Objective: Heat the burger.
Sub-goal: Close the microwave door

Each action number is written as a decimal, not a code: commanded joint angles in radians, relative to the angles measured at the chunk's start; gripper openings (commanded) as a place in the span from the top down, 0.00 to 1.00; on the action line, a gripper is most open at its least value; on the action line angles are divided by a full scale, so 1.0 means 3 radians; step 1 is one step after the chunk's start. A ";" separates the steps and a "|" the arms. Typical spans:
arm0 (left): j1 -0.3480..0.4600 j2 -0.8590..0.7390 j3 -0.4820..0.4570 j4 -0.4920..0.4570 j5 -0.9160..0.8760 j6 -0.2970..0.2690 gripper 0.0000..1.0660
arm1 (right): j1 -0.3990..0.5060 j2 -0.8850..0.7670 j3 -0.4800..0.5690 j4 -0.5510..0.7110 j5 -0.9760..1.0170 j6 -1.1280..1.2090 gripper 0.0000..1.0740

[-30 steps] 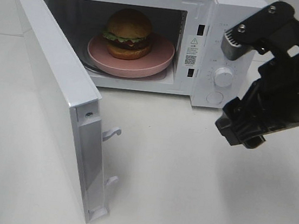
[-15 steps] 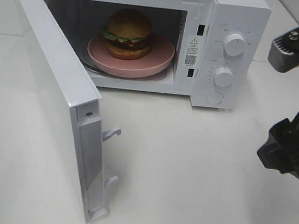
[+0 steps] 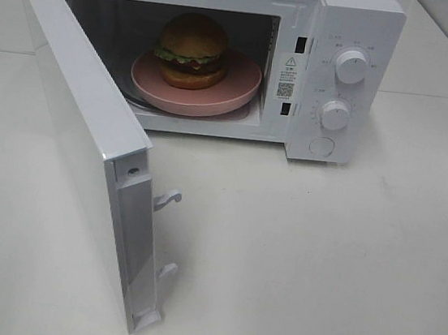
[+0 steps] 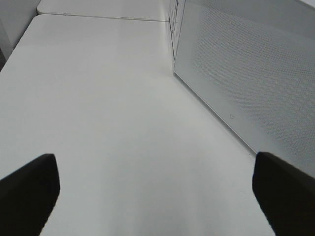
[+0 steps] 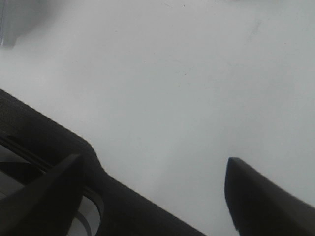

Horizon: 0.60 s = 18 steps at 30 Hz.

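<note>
The burger (image 3: 192, 49), with a glossy brown bun, green lettuce and dark filling, sits on a round pink plate (image 3: 233, 91) inside the open white microwave (image 3: 352, 20). Neither arm shows in the exterior high view. In the left wrist view my left gripper (image 4: 153, 162) stands open over bare table, its dark fingers (image 4: 29, 191) far apart, with the door's perforated outer face (image 4: 246, 73) beside it. My right gripper (image 5: 153, 160) is open above the white tabletop (image 5: 197, 73), with nothing between its fingers.
The microwave door (image 3: 80, 142) swings far out toward the table's front left, its latch hooks (image 3: 168, 200) sticking out. Two round knobs (image 3: 351, 66) and a round button (image 3: 321, 147) sit on the control panel. A tiled wall rises at the back right.
The right arm has pulled away from in front of the control panel, moving right and out of the exterior high view. Burger, plate and door have not moved.
</note>
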 commanded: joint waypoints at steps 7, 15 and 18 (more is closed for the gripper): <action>-0.0017 -0.0053 0.0000 -0.0017 -0.0047 -0.0023 0.06 | -0.0577 -0.0607 0.0270 0.0013 0.0020 -0.0037 0.29; -0.0017 -0.0053 0.0000 -0.0017 -0.0047 -0.0023 0.06 | -0.1150 -0.1217 0.0593 0.0017 -0.0130 0.0017 0.29; -0.0017 -0.0053 0.0000 -0.0017 -0.0047 -0.0023 0.06 | -0.1417 -0.1490 0.0747 0.0043 -0.0187 0.0023 0.29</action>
